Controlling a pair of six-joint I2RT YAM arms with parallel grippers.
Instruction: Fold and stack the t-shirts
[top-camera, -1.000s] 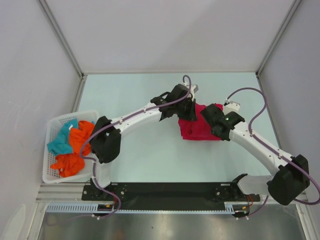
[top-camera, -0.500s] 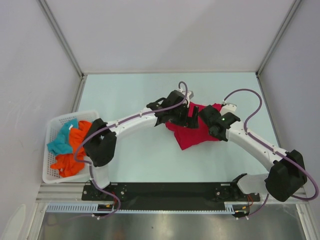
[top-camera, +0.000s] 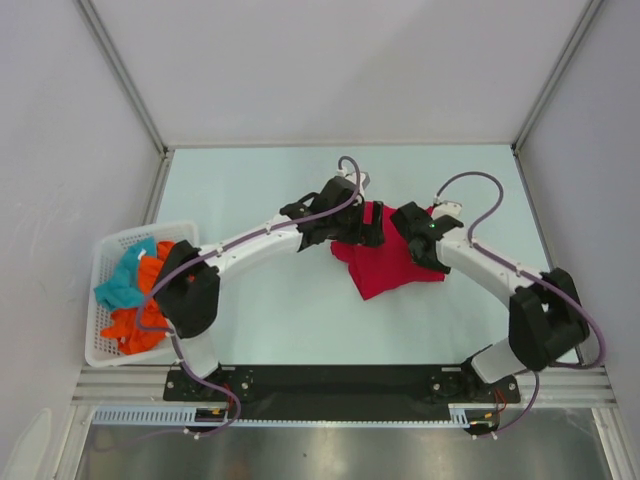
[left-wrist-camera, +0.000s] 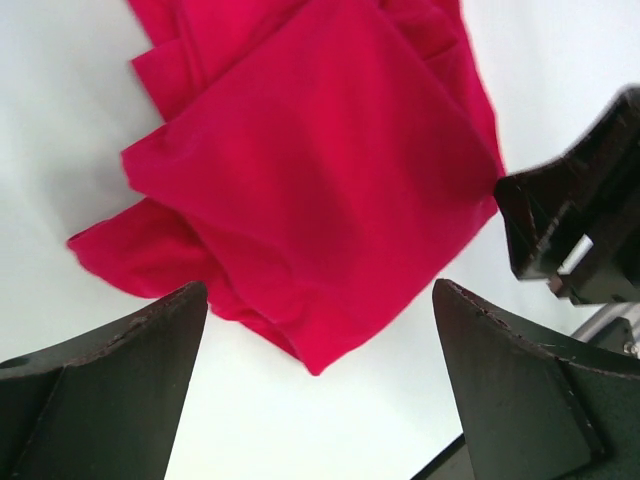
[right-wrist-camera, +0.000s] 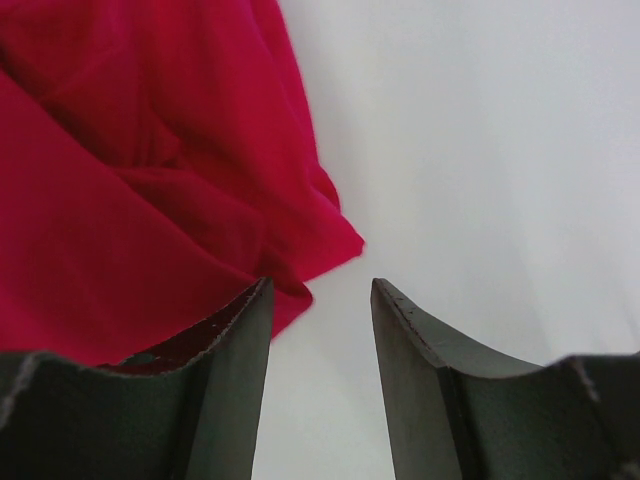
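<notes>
A pale green table (top-camera: 250, 300) is seen, and a crumpled crimson t-shirt (top-camera: 385, 265) is laid on it near the middle. A white basket (top-camera: 100, 350) filled with orange and teal cloths (top-camera: 135, 325) is set at its left edge.

Behind the jaws, the left arm (top-camera: 250, 243) and right arm (top-camera: 480, 268) are white tubular links with bulky black joint housings, and a thin purple cable (top-camera: 350, 175) loops off each wrist. The left gripper (left-wrist-camera: 318, 290) and right gripper (right-wrist-camera: 320, 285) have dark, matte wedge fingers (right-wrist-camera: 225, 380), pale-scuffed along the inner edges.
</notes>
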